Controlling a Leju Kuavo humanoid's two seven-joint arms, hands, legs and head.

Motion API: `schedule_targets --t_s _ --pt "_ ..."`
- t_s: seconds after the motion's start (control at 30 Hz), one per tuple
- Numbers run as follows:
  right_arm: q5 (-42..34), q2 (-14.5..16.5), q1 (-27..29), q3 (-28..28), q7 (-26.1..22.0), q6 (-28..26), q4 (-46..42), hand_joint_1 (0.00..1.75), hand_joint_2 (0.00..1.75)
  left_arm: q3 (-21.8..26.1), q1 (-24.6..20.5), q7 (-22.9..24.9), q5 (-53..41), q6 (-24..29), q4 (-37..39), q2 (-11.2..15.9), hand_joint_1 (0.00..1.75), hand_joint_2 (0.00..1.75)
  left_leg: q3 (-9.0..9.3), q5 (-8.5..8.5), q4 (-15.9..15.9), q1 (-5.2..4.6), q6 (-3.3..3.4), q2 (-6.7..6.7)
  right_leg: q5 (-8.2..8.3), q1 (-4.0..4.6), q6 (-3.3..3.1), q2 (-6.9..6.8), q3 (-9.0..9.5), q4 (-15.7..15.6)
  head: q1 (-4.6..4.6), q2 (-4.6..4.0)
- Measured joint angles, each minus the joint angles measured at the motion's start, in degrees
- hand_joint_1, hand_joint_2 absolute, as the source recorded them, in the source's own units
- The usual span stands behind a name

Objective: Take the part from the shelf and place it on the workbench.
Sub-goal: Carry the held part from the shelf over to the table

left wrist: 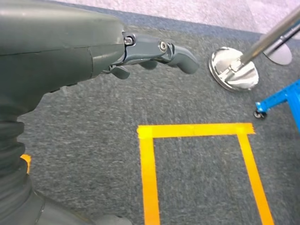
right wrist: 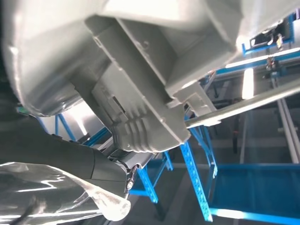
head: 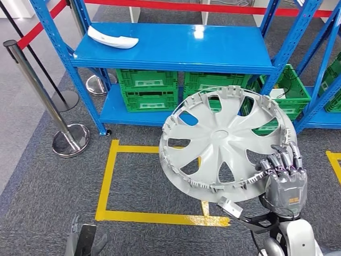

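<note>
Blue shelf (head: 172, 50) across the upper frame, holding green crates (head: 146, 88). Wheel cover (head: 225, 141) centre-right, clear of the shelf, gripped at its lower-right rim by the right hand (head: 284, 173), fingers curled over the edge. Best kept level while turning toward the table. Left hand (head: 84, 240) lower left, fingers loosely extended, holding nothing.

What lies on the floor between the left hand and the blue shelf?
In the head view, grey carpet with a yellow tape rectangle lies between the left hand and the blue shelf; the held wheel cover overhangs it.
</note>
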Motion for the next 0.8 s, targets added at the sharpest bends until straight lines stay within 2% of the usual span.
schedule_targets --t_s 0.07,0.1,0.17,0.23,0.27,0.3,0.33,0.37,0.43,0.47,0.5,0.53,0.57,0.6,0.63,0.7,0.73,0.77,0.8 --pt "0.1 -0.1 0.0 0.1 0.0 0.0 -0.1 1.75 1.75 0.0 0.2 0.0 0.0 0.0 0.0 0.1 0.00 1.75 -0.52 0.11 0.3 0.04 -0.65 -0.73 0.32 -0.11 -0.50 -1.06 -0.21 -0.2 -0.01 0.00" --pt "0.2 -0.1 0.0 0.1 0.0 0.0 -0.1 1.75 1.75 0.0 0.2 0.0 0.0 0.0 0.0 0.1 0.00 1.75 -0.97 -0.58 1.1 0.02 -0.98 -0.54 0.51 -0.24 -0.84 -1.66 -0.24 -0.3 -0.14 0.00" --pt "0.3 -0.1 0.0 0.1 -0.1 0.0 -0.1 1.75 1.75 0.0 0.3 0.0 0.0 0.1 0.0 0.1 0.00 1.75 -3.11 -3.87 6.1 0.20 -1.68 0.72 0.79 -0.41 -1.38 -2.93 -0.39 -0.4 -0.44 0.00" --pt "0.3 -0.1 0.1 0.1 -0.1 0.0 -0.1 1.75 1.75 0.0 0.3 0.0 0.0 0.1 0.0 0.1 0.00 1.75 -6.15 -7.58 13.7 0.57 -2.32 1.70 0.90 -0.36 -1.57 -4.14 -0.69 -0.4 -0.61 0.00" --pt "0.3 -0.1 0.2 0.1 -0.1 0.0 -0.1 1.75 1.75 0.0 0.3 0.0 0.0 0.1 0.0 0.1 0.00 1.75 -6.94 -8.26 16.0 0.71 -2.51 1.87 0.93 -0.33 -1.60 -4.78 -0.80 -0.4 -0.61 0.00" --pt "0.3 -0.1 0.2 0.2 -0.1 0.0 -0.1 1.75 1.75 0.0 0.3 0.0 -0.1 0.1 0.0 0.1 0.00 1.75 -6.78 -7.89 16.4 0.80 -2.61 2.01 0.96 -0.31 -1.59 -5.42 -0.86 -0.4 -0.62 0.00" --pt "0.4 -0.1 0.2 0.2 -0.1 0.0 -0.1 1.75 1.75 0.0 0.3 0.0 -0.1 0.1 0.0 0.1 0.00 1.75 -5.45 -6.46 14.4 0.85 -2.59 2.24 0.98 -0.31 -1.58 -6.05 -0.84 -0.4 -0.62 0.00" --pt "0.4 -0.1 0.2 0.2 -0.1 0.0 -0.1 1.75 1.75 0.0 0.3 0.0 -0.1 0.1 0.0 0.1 0.00 1.75 -3.27 -4.42 10.5 0.84 -2.44 2.87 0.98 -0.30 -1.54 -6.65 -0.75 -0.4 -0.62 0.00" --pt "0.5 -0.2 0.2 0.3 -0.1 0.0 -0.3 1.75 1.75 0.0 0.3 0.0 -0.2 0.1 0.0 0.1 0.00 1.75 0.64 -1.69 2.8 0.44 -1.88 5.22 0.96 -0.04 -1.25 -7.65 -0.71 -0.2 -0.61 0.00" --pt "0.6 -0.2 0.1 0.3 -0.1 0.0 -0.4 1.75 1.75 0.0 0.2 0.0 -0.2 0.1 0.0 0.1 0.00 1.75 1.49 -1.24 0.7 0.22 -1.56 6.12 0.97 0.13 -1.01 -8.15 -0.80 -0.1 -0.56 0.00" --pt "0.7 -0.3 0.1 0.4 -0.1 0.0 -0.5 1.75 1.75 0.0 0.2 0.0 -0.3 0.1 0.0 0.1 0.00 1.75 1.56 -1.31 0.0 0.03 -1.28 6.42 1.02 0.29 -0.74 -8.68 -0.93 -0.1 -0.55 0.00" --pt "0.8 -0.3 0.0 0.5 -0.1 0.0 -0.6 1.75 1.75 0.0 0.3 0.0 -0.3 0.1 0.0 0.1 0.00 1.75 1.31 -1.23 -0.2 -0.04 -0.96 5.95 1.07 0.34 -0.45 -9.28 -1.01 0.0 -0.54 0.00" --pt "0.8 -0.3 -0.1 0.6 -0.1 0.0 -0.7 1.75 1.75 0.0 0.3 0.0 -0.3 0.1 0.0 0.1 0.00 1.75 1.11 -1.01 -0.3 0.07 -0.58 5.40 0.88 0.26 -0.12 -9.37 -1.21 0.1 -0.52 0.00" --pt "0.9 -0.4 -0.2 0.7 -0.1 0.0 -0.8 1.75 1.75 0.1 0.3 0.0 -0.3 0.2 0.0 0.0 0.00 1.75 1.00 -0.75 -0.5 0.18 -0.18 4.80 0.31 0.13 0.19 -8.62 -1.51 0.6 -0.51 0.00" --pt "0.9 -0.4 -0.3 0.8 -0.1 0.0 -0.9 1.75 1.75 0.0 0.3 0.0 -0.3 0.2 0.0 0.0 0.00 1.75 0.91 -0.47 -0.7 0.31 0.23 4.24 -0.85 0.01 0.43 -7.29 -2.22 2.1 -0.44 0.00" --pt "1.0 -0.7 -0.3 1.1 -0.1 0.0 -1.0 1.75 1.75 0.0 0.2 0.0 -0.3 0.2 0.0 -0.1 0.00 1.75 0.67 -0.10 -0.8 0.43 0.76 3.15 -4.54 -0.11 0.70 -4.21 -5.14 8.7 -0.27 0.00" --pt "1.0 -0.8 -0.4 1.2 -0.1 0.0 -1.0 1.75 1.75 0.0 0.2 0.0 -0.3 0.3 0.0 -0.1 0.00 1.75 0.51 0.01 -0.8 0.40 0.89 2.53 -6.21 -0.11 0.75 -3.51 -6.96 12.7 -0.22 0.00" --pt "1.0 -0.8 -0.4 1.3 -0.1 0.0 -1.0 1.75 1.75 0.0 0.2 0.0 -0.3 0.3 0.0 0.0 0.00 1.75 0.40 0.09 -0.7 0.36 0.94 1.84 -7.04 -0.10 0.80 -3.22 -8.32 15.7 -0.20 0.00" --pt "1.0 -0.8 -0.3 1.4 -0.1 0.0 -1.0 1.75 1.75 0.0 0.2 0.0 -0.3 0.3 0.0 0.0 0.00 1.75 0.33 0.15 -0.7 0.34 0.94 1.10 -6.76 -0.10 0.81 -3.11 -8.78 16.6 -0.20 0.00"
